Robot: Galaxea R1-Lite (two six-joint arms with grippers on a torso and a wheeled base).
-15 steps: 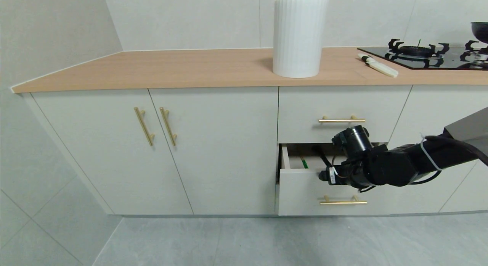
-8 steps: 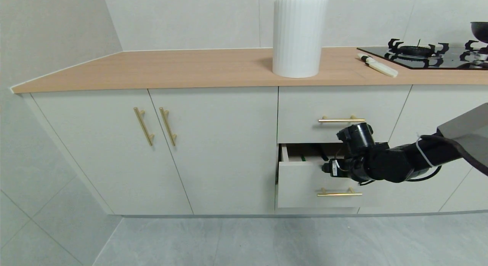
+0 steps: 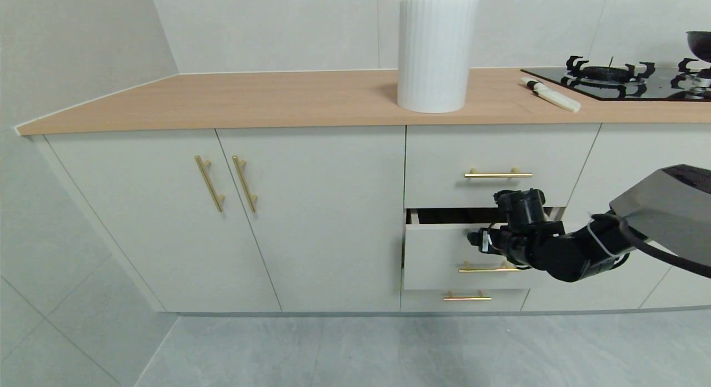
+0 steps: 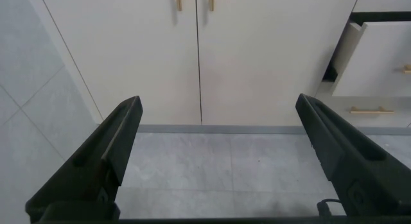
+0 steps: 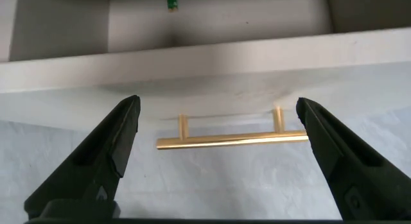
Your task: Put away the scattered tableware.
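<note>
Right claw (image 5: 217,107) spread wide, pinching nothing, facing drawer (image 3: 439,248) front, just beside it. Drawer standing slightly ajar, small green item (image 5: 171,0) lying inside. Handle (image 3: 489,269) sitting at claw's 6 o'clock in head view, long axis running 9-to-3. Knife (image 3: 550,94) lying on table (image 3: 250,101), 1 o'clock, well apart. Left claw (image 4: 218,108) spread, empty, farther off; right arm likely shutting drawer.

The middle drawer (image 3: 439,254) juts out only slightly, so just 1 thin dark slot (image 3: 452,215) shows above its front, with the right gripper (image 5: 217,105) close before it. Bare floor (image 3: 333,348) stretches before the 2 cabinet doors (image 3: 222,237).
</note>
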